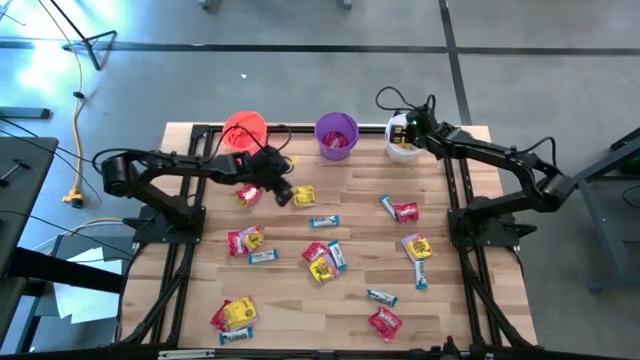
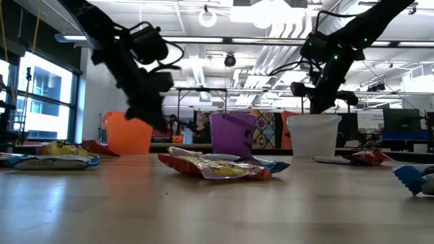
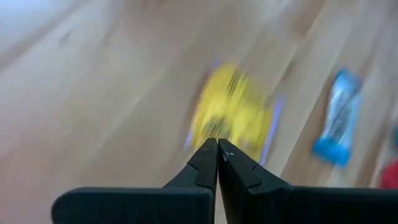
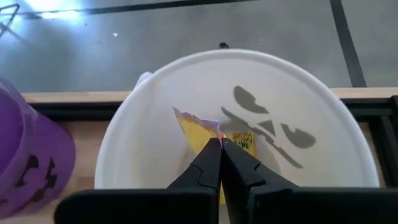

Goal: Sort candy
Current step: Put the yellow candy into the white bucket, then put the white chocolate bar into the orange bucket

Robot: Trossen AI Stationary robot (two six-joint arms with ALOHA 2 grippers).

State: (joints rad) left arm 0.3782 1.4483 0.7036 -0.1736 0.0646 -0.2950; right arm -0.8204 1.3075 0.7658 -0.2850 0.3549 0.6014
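Candy in red, yellow and blue-and-white wrappers lies scattered on the wooden table (image 1: 300, 300). My left gripper (image 1: 284, 192) is shut and hovers just short of a yellow packet (image 1: 303, 196), which takes up a small middle part of the left wrist view (image 3: 233, 112) beyond the fingertips. A blue bar (image 3: 339, 118) lies beside that packet. My right gripper (image 1: 404, 133) is shut on a yellow packet (image 4: 199, 130) over the white cup (image 1: 402, 150) at the far right. My right gripper pinches the yellow packet's purple-trimmed upper edge (image 4: 214, 132) between its two fingertips, slanting down from above. The packet hangs inside the mouth of the white cup (image 4: 155, 81). I cannot tell whether its lower end rests on the cup's bottom.
The orange-red cup (image 1: 244, 130) and the purple cup (image 1: 336, 135), with candy inside, stand along the far edge beside the white one. Loose candy clusters lie mid-table (image 1: 322, 262), near left (image 1: 234, 315) and near right (image 1: 384, 322). Black frame rails (image 1: 455, 200) border the table.
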